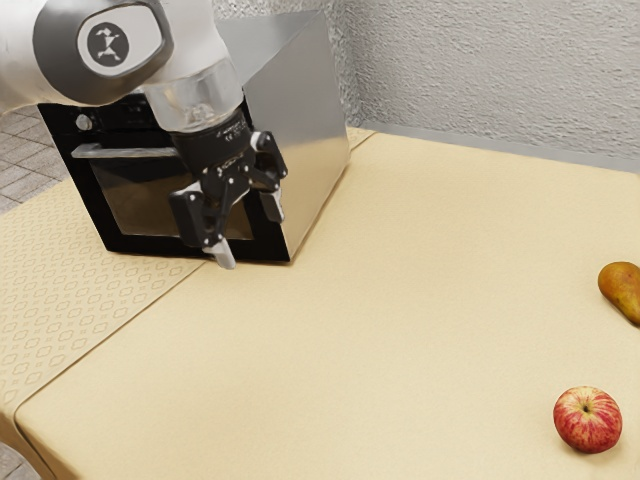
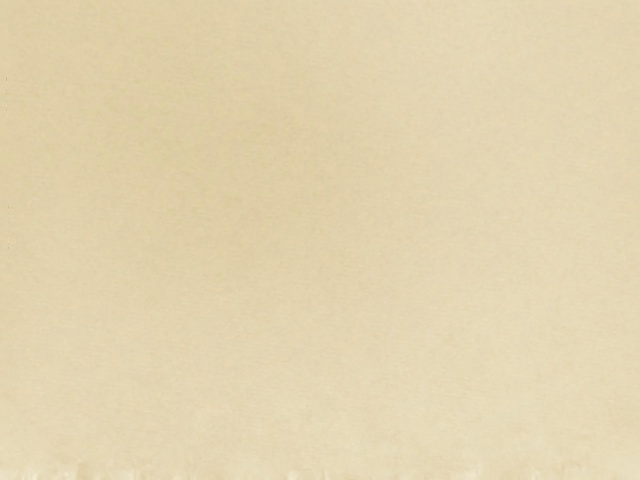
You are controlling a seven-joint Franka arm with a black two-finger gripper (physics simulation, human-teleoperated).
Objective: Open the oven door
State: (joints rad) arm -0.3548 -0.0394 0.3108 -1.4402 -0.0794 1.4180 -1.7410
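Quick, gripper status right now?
Gripper: open, fingers apart with nothing between them, not gripping the oven door handle.

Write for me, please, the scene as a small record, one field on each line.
gripper: open, empty, pointing down
oven door: shut
door handle: a bar along the door's top, not gripped
apple: red and yellow, on the tablecloth
pear: cut off by the exterior view's right edge
task state: door not yet opened
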